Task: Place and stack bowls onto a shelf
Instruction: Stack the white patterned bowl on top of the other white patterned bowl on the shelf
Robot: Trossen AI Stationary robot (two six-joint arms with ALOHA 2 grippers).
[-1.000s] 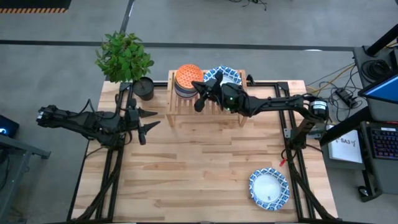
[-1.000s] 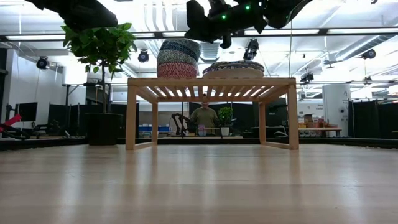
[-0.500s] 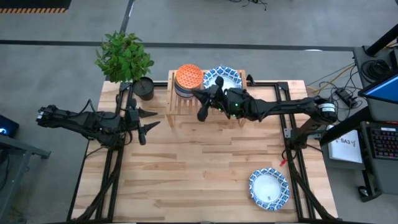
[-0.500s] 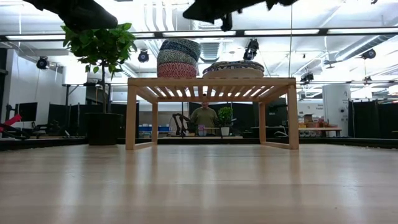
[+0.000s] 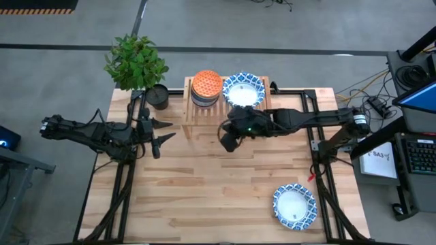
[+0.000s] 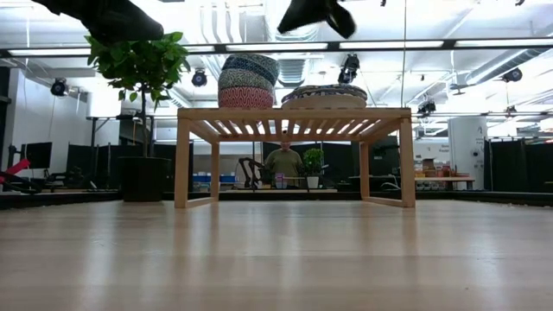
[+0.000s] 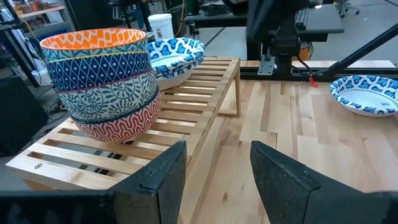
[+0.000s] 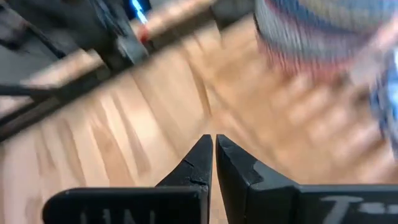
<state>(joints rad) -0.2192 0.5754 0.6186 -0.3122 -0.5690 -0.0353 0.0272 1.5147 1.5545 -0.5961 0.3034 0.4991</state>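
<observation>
At the left edge of the table (image 5: 204, 197), the left arm is waiting, its left gripper (image 5: 165, 136) hanging above the wood with the jaws standing apart and nothing between them. Just behind it, at the back left corner, a leafy plant (image 5: 136, 61) is sitting in a dark pot (image 5: 157, 96). Further along the back edge, the wooden shelf (image 5: 194, 121) is carrying two loads side by side on its slatted top. On its left part a stack of small bowls (image 7: 106, 81) is standing, orange on top, then dark blue, grey-blue and pink at the bottom. On its right part the wide blue-rimmed bowls (image 5: 243, 90) are lying nested, white centre facing up. In front of the shelf, the right gripper (image 5: 228, 141) is hovering over bare tabletop, its jaws pressed together and holding nothing. Toward the front right corner, one more blue-rimmed bowl (image 5: 295, 206) is lying on the table, well apart from the shelf. Beyond the table, a person (image 6: 284, 162) is showing under the shelf in the low view.
</observation>
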